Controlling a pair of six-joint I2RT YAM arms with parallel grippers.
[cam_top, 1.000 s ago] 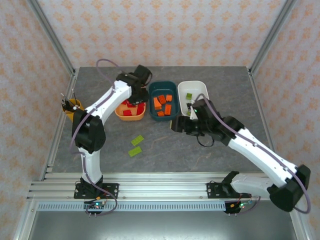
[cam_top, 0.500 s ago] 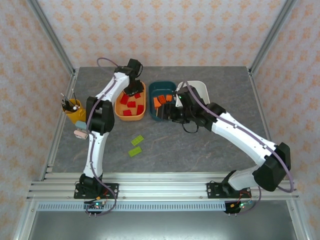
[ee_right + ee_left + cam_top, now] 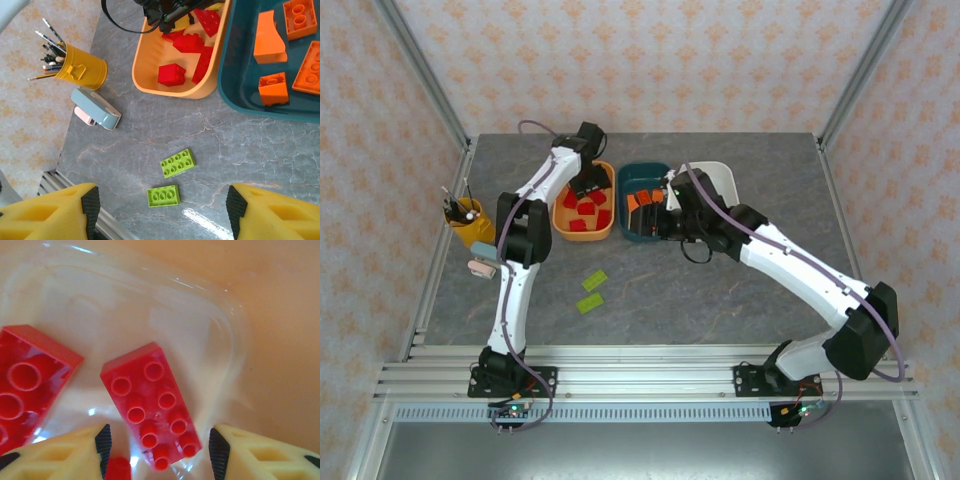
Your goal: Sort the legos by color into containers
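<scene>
Looking to two light green flat plastic lego bricks (image 3: 178, 163), lying just beside each other on the grey marbled table (image 3: 700, 300), apart from the tubs and toward the near edge. Judging them bound for the white rounded plastic tub (image 3: 725, 172), seeing red bricks (image 3: 172, 74) in the orange rounded plastic tub (image 3: 145, 55) and orange bricks (image 3: 270, 40) in the dark teal plastic tub (image 3: 227, 75). Hanging the right gripper (image 3: 160, 205) above the teal tub, fingers spread wide and carrying nothing. Finding the green pair nearward of it, long axes running roughly along the line between its fingers, so probably needing a wrist turn to pinch across the short sides. Resting the left gripper (image 3: 159, 440) low inside the orange tub, parted, with a red eight-stud brick (image 3: 150, 400) lying loose between its pads, apparently ungripped. Reckoning both grippers about equally near, favouring the right as empty and beside the white tub
</scene>
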